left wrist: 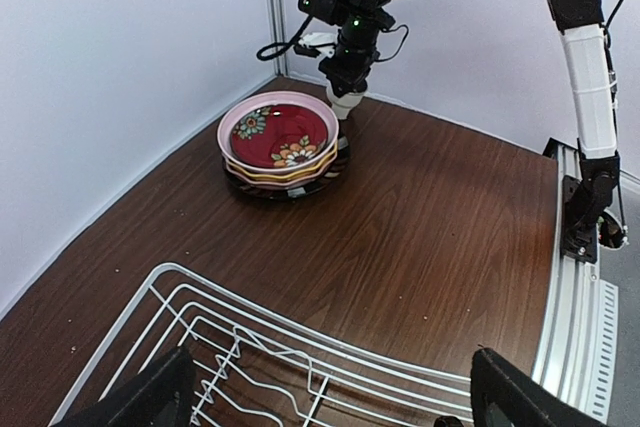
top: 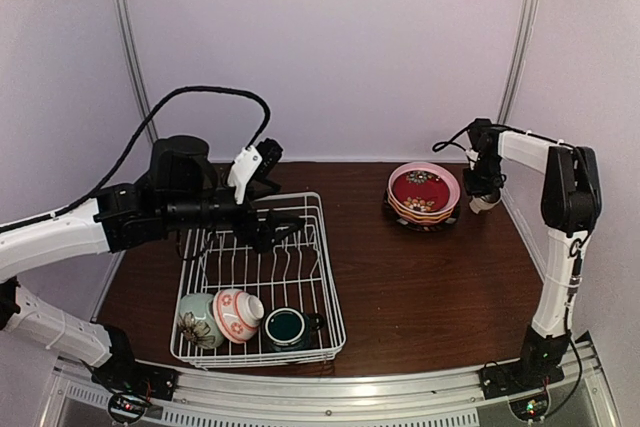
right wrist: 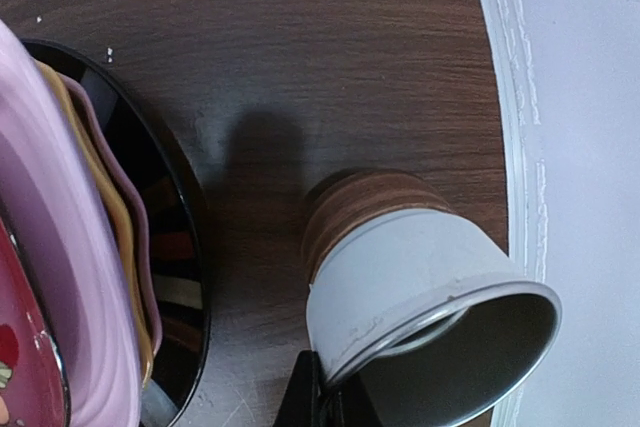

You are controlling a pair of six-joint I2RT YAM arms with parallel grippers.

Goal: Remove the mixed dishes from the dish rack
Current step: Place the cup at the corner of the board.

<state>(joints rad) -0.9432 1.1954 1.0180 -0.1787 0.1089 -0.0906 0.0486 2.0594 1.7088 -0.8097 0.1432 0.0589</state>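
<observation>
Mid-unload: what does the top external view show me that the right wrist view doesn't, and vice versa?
Only top external: the dish rack, with a pale-green bowl, a pink bowl and a teal mug at its near end, and the left gripper above it. Only right wrist: the hollow inside of the small white cup, which is tilted, and a finger at its rim. Both: that cup beside the plate stack.

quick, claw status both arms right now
Left claw: open, holding nothing, above the dish rack.
Right claw: shut on the small white cup.
</observation>
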